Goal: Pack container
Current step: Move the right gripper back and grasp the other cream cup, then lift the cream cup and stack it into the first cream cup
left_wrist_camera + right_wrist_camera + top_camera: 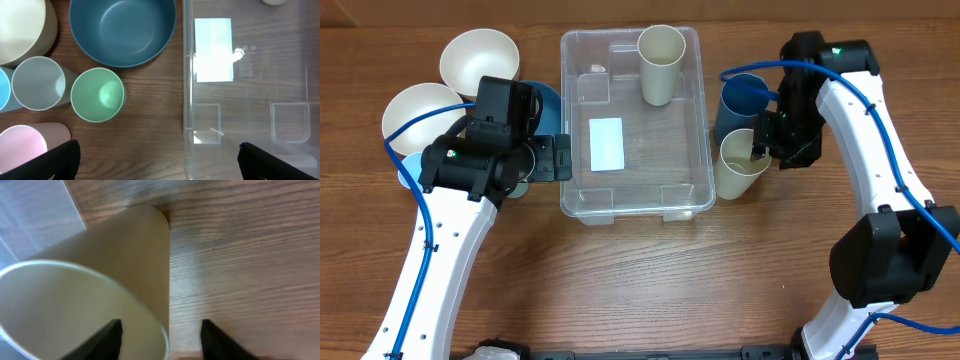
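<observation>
The clear container (650, 175) stands at the table's middle, with a white label (606, 143) on its base and one cream cup (661, 62) inside at the far right. My left gripper (548, 158) is open and empty. In the left wrist view its fingers (160, 162) straddle the container's left wall (187, 100). My right gripper (767, 140) is closing on a second cream cup (740, 165) just right of the container. In the right wrist view that cup's rim (100, 280) lies between the fingers (162, 340), one finger over the opening and one outside.
A blue cup (740, 100) stands behind the right cream cup. Left of the container are two cream bowls (478, 60) (420, 112), a blue bowl (122, 30), a green cup (97, 94), a grey cup (39, 82) and a pink cup (25, 147).
</observation>
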Action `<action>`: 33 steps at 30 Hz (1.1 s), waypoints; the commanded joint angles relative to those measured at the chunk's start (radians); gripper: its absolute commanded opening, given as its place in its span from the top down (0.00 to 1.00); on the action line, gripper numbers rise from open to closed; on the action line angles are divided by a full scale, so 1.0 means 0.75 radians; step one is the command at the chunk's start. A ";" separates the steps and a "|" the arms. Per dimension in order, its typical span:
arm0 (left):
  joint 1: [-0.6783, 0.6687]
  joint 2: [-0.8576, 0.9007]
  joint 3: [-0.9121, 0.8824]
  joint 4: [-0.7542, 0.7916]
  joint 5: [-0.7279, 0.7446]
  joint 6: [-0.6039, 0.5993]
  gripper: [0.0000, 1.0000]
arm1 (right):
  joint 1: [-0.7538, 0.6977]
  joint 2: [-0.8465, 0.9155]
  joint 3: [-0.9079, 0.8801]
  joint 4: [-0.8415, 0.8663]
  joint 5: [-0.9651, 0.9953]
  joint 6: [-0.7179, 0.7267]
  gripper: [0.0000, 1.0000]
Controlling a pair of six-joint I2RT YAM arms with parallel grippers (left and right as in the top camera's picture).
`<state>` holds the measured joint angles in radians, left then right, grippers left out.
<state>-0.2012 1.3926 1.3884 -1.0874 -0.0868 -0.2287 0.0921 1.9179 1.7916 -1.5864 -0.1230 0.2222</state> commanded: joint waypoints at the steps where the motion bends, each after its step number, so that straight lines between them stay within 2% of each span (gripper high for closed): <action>1: -0.002 0.001 0.029 -0.001 0.013 0.025 0.00 | -0.002 -0.015 -0.019 0.020 0.013 0.014 0.63; 3: -0.002 0.001 0.029 -0.001 0.013 0.025 0.00 | -0.002 -0.015 -0.019 0.025 0.013 0.014 0.73; 12: -0.002 0.001 0.029 -0.001 0.013 0.025 0.00 | -0.002 -0.015 -0.019 0.015 0.054 0.014 0.96; 19: -0.002 0.001 0.029 -0.001 0.013 0.025 0.00 | -0.003 -0.076 -0.003 -0.020 0.110 0.019 0.96; 25: -0.002 0.001 0.029 0.004 0.013 0.025 0.00 | -0.002 -0.249 0.133 -0.112 0.113 0.018 0.96; 28: -0.002 0.001 0.029 0.004 0.013 0.025 0.00 | 0.019 -0.363 0.369 -0.143 0.074 0.011 0.96; 33: -0.002 0.001 0.029 0.010 0.013 0.025 0.00 | 0.114 -0.370 0.654 -0.039 -0.048 -0.076 0.96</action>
<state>-0.2012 1.3926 1.3884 -1.0851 -0.0868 -0.2291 0.1257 1.6718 2.1586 -1.6726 -0.0757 0.2195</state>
